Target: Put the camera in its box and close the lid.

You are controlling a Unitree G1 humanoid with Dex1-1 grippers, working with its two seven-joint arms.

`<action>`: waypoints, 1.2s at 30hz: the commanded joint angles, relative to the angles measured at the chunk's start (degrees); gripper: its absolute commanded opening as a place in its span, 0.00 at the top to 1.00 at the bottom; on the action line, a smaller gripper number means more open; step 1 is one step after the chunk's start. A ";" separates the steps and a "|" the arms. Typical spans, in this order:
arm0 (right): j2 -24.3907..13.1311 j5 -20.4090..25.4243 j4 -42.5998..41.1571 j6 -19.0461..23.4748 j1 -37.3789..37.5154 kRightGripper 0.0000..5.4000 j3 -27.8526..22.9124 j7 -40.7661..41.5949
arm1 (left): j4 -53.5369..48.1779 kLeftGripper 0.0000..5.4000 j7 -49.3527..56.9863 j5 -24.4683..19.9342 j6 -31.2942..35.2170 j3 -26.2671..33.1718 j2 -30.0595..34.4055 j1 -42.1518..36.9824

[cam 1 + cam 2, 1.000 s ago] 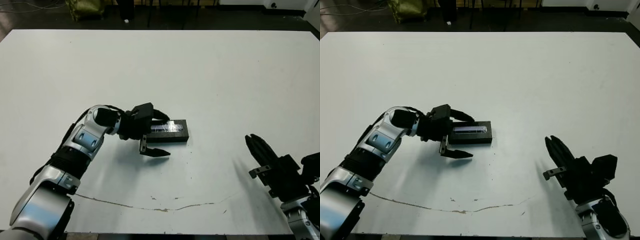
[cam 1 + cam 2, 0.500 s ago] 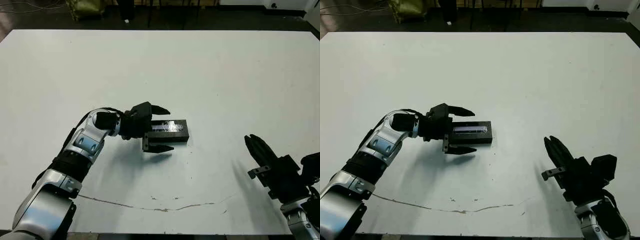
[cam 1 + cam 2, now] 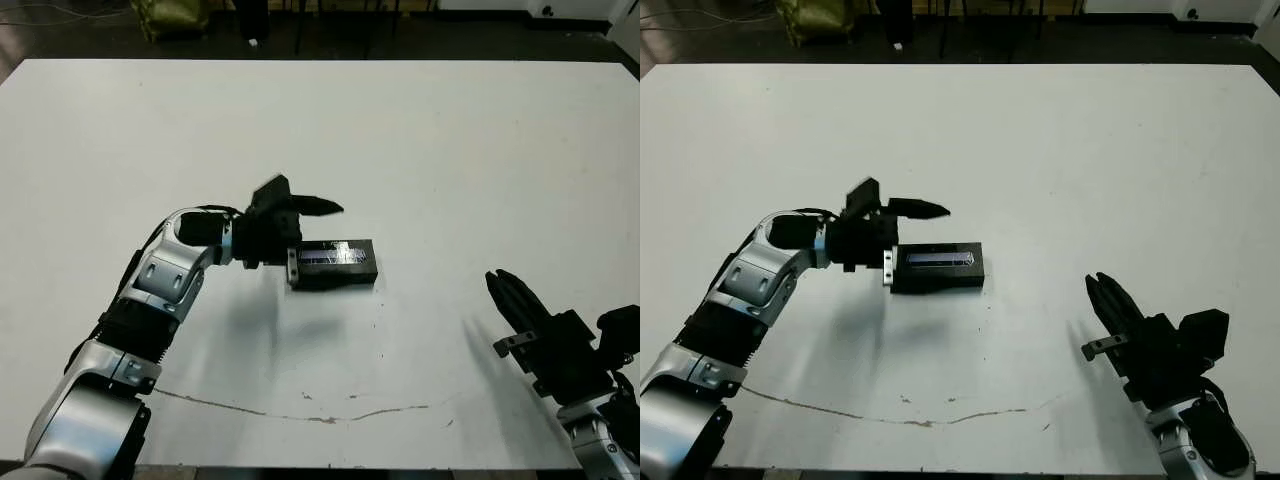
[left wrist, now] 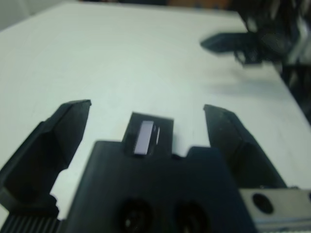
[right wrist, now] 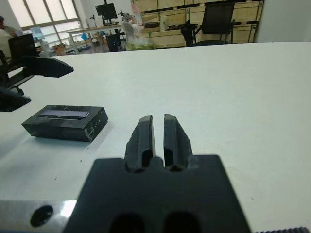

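The white table [image 3: 420,140] bears a thin brown crack line [image 3: 300,412] running along near its front edge, while beyond its far edge lie a dark floor, an olive-green bag [image 3: 170,15] by the far left corner, and a black office chair [image 5: 216,22].

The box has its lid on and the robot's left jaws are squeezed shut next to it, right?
Not quite. The lid is on the box, but the left gripper's jaws stand wide open beside it; the left wrist view shows the gap.
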 commanded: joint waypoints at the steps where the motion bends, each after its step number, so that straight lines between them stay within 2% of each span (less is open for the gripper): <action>1: -0.02 -0.36 0.27 0.68 0.72 1.00 0.04 -0.23 | -6.20 0.00 9.31 -0.98 4.24 2.45 -2.65 4.90; 4: 0.15 -0.31 1.82 -0.36 0.37 1.00 0.03 0.49 | -12.10 0.02 19.15 -0.01 6.94 3.39 -5.48 7.84; 7: 0.42 0.01 3.65 -1.66 -0.13 1.00 0.03 1.49 | -16.04 0.11 27.85 2.31 7.98 2.70 -8.04 9.99; 14: 0.30 -0.30 1.83 -0.43 -0.16 1.00 0.52 0.43 | -15.28 0.43 36.01 7.78 -0.92 -0.37 -11.56 13.47; 17: 0.21 -0.93 1.98 -0.67 -0.09 1.00 0.74 0.29 | -15.33 0.57 39.62 11.31 -2.55 -2.74 -12.61 15.13; 24: 0.89 -0.30 2.61 -1.26 0.08 1.00 0.83 0.72 | -14.43 0.87 43.57 15.20 -5.15 -6.62 -14.77 18.37; 27: 0.73 -1.20 0.00 0.29 0.76 1.00 1.26 -0.70 | -14.49 1.00 46.22 17.01 -4.33 -8.06 -16.26 19.37; 33: 0.64 -1.65 -1.96 2.04 1.50 1.00 1.47 -1.82 | -11.91 1.00 50.78 20.39 -3.57 -10.65 -18.94 21.66; 36: 1.10 -1.53 -0.64 0.72 1.39 1.00 1.56 -1.13 | -10.71 1.00 51.20 20.39 -0.53 -11.11 -19.65 22.27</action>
